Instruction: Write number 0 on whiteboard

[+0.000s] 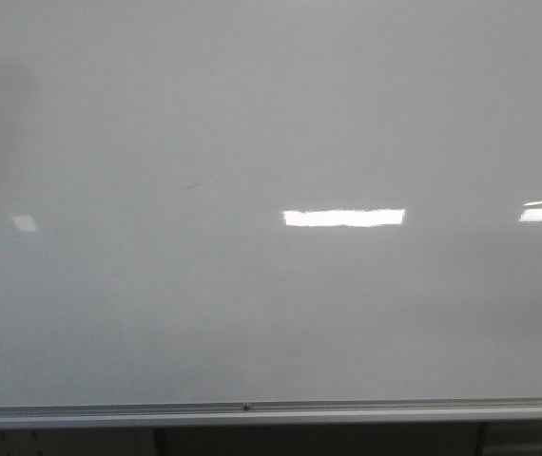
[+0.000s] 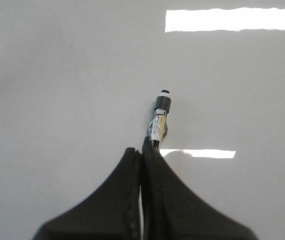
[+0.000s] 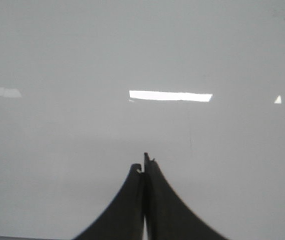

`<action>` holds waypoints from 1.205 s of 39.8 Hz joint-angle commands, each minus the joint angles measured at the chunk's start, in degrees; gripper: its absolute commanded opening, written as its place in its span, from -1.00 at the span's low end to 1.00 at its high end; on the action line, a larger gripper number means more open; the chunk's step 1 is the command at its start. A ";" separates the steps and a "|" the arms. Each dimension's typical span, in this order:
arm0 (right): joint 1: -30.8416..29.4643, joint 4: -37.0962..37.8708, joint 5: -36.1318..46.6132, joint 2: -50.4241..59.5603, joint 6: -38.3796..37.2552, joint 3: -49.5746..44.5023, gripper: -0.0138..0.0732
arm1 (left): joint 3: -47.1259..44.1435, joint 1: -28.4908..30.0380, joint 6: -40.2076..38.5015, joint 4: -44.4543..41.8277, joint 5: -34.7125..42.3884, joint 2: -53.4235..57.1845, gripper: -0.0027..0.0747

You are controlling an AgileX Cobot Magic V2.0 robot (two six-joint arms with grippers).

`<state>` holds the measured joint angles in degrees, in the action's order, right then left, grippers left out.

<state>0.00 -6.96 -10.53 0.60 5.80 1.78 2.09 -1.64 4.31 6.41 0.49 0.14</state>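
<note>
Left gripper [image 2: 150, 145] is closed on nothing, facing a slim black-and-white marker [image 2: 160, 117] on the large glossy white whiteboard [image 1: 271, 313] ahead. Right gripper [image 3: 145, 162] is pinched closed, holding nothing. No number 0 shows yet; neither arm carries the pen, which is near the board's left edge.
</note>
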 commanded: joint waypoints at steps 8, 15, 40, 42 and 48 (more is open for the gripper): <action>0.00 0.48 -4.81 -5.16 0.01 17.82 -0.82 | 17.61 -0.16 -0.54 -5.62 -9.25 -8.27 -0.98; 0.00 -0.07 -7.97 -15.50 0.01 25.42 -0.82 | 23.58 -0.16 -0.20 -6.01 -11.01 -18.75 -0.98; 0.00 -0.13 -7.31 -20.54 0.01 27.76 0.48 | 25.16 -0.16 -0.20 -5.91 -10.90 -23.53 0.62; 0.00 -0.13 -7.31 -20.54 0.01 27.76 0.50 | 25.16 -0.16 -0.20 -5.91 -10.76 -23.53 0.75; 0.00 -0.13 -7.31 -20.54 0.01 27.76 0.48 | 25.27 -0.16 -0.07 -5.72 -11.21 -24.49 0.75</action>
<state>0.00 -6.96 -22.11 -19.08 5.80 27.48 25.20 -1.64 4.31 0.49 -14.94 -22.79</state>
